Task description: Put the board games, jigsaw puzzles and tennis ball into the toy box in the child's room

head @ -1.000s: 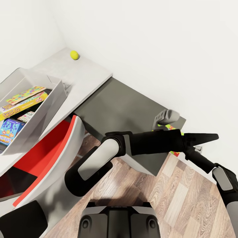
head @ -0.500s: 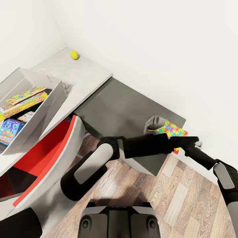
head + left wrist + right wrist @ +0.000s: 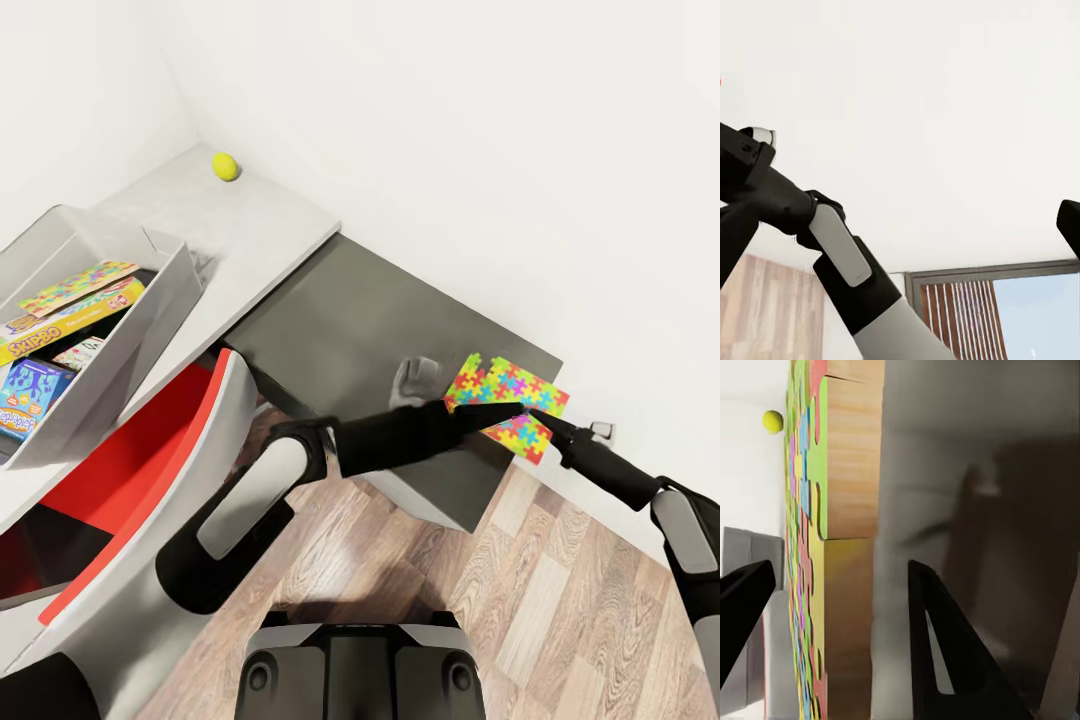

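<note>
Since a second ago the left arm (image 3: 400,440) has pulled back toward the robot, uncovering the jigsaw puzzle (image 3: 507,393), which was mostly hidden behind it.

Left to right in head view:
- toy box (image 3: 150,300) on the light grey table (image 3: 255,225): holds three board games (image 3: 70,318) and a jigsaw puzzle, lying flat.
- tennis ball (image 3: 225,166) near the back corner of the table, well apart from the box.
- puzzle: thin flat sheet of yellow, pink, blue and green interlocking pieces. It sits at the dark grey section's far right end, overhanging the edge, one corner jagged. Right wrist view shows it edge-on, wood-coloured underside.
- right gripper (image 3: 832,607): fingers spread, one on each side of the puzzle sheet, not pinching.

Left gripper: can't tell its state.
</note>
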Robot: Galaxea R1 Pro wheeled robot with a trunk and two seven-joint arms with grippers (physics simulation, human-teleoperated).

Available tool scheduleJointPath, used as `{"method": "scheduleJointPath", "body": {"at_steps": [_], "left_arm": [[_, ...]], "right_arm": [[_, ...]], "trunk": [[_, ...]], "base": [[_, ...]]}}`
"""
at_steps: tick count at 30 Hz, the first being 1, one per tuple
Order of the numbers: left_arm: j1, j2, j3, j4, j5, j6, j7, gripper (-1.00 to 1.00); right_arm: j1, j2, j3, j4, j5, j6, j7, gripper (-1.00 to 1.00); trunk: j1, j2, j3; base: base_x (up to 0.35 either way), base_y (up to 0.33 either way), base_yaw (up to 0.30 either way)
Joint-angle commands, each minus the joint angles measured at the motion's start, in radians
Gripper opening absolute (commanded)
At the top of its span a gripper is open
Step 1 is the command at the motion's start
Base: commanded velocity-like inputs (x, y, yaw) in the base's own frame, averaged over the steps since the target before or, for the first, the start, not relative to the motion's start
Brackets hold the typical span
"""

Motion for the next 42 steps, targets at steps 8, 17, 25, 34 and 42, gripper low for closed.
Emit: {"method": "scheduleJointPath", "body": {"at_steps": [8, 17, 25, 34, 42], "left_arm": [[0.004, 0.050, 0.041, -0.001, 0.010, 0.005, -0.096, 1.00], [0.006, 0.100, 0.063, -0.001, 0.013, 0.008, -0.139, 1.00], [0.008, 0.102, 0.074, -0.001, 0.017, 0.009, -0.133, 1.00], [0.008, 0.093, 0.073, -0.002, 0.018, 0.010, -0.130, 1.00], [0.008, 0.080, 0.072, -0.002, 0.018, 0.009, -0.128, 1.00]], "right_arm": [[0.028, -0.003, -0.002, -0.057, -0.003, 0.007, 0.003, -1.00], [0.053, -0.004, -0.002, -0.116, -0.004, 0.014, 0.004, -1.00], [0.081, -0.005, -0.003, -0.176, -0.004, 0.027, 0.004, -1.00], [0.086, -0.005, -0.003, -0.188, -0.004, 0.029, 0.004, -1.00], [0.091, -0.004, -0.003, -0.203, -0.004, 0.031, 0.004, -1.00]], "trunk": [[0.001, -0.002, -0.001], [0.001, -0.002, -0.001], [0.001, -0.002, -0.001], [0.001, -0.002, -0.001], [0.000, -0.001, -0.001]], "base": [[0.000, 0.000, 0.000], [0.000, 0.000, 0.000], [0.000, 0.000, 0.000], [0.000, 0.000, 0.000], [0.000, 0.000, 0.000]]}}
